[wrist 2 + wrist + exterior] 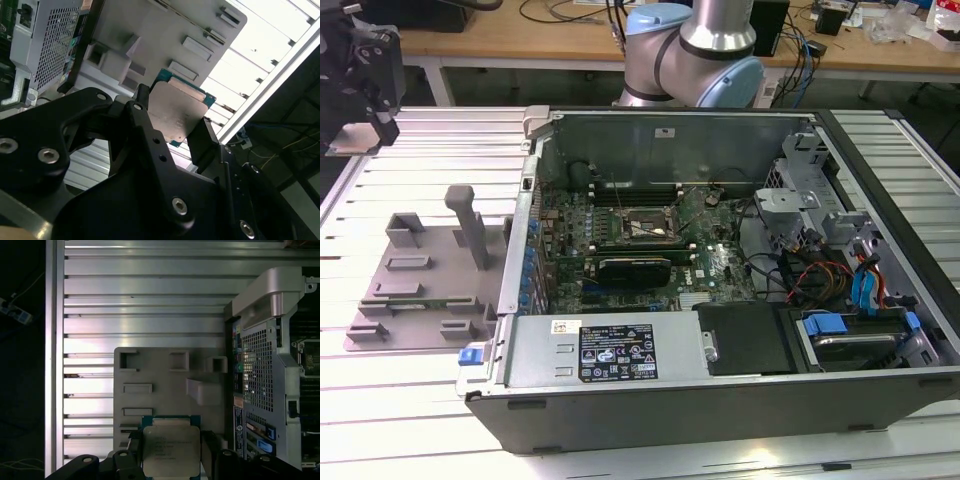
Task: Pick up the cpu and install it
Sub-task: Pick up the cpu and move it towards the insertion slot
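Observation:
The cpu [171, 452], a flat square chip with a silver-grey metal top and a thin green edge, sits clamped between two black fingers [207, 442]. My gripper [171, 445] is shut on it, and the second wrist view shows the same grip on the cpu [177, 107]. In the exterior view the gripper [360, 70] hangs high at the exterior view's far left, above the table. The grey holder plate [165, 385] lies below it. The black socket frame [645, 228] sits on the motherboard inside the open computer case [720, 360].
The grey holder plate [420, 290] with its upright posts lies on the slatted aluminium table [380, 400], left of the case. The case's side wall [525, 230] stands between plate and motherboard. Cables and drive bays [840, 270] crowd the case's right end.

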`<action>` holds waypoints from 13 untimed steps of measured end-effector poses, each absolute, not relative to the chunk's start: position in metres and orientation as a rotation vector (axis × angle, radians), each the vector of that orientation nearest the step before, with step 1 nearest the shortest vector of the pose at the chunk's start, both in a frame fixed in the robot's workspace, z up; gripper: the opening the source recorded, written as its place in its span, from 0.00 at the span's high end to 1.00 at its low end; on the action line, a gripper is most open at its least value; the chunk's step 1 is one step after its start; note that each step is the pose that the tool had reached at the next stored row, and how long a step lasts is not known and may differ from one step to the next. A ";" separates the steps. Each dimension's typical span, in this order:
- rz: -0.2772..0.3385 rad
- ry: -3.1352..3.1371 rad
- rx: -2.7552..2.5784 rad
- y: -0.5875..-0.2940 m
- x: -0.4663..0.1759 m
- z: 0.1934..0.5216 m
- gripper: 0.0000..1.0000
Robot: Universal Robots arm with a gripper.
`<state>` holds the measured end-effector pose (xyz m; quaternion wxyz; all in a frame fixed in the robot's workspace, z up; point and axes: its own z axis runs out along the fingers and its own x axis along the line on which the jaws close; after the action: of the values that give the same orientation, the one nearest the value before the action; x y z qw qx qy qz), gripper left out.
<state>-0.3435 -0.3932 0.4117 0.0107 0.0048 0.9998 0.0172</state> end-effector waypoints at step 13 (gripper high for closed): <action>0.054 3.120 0.015 -0.393 -0.317 0.412 0.45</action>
<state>-0.3170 -0.3932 0.4117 0.0107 0.0048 0.9998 0.0172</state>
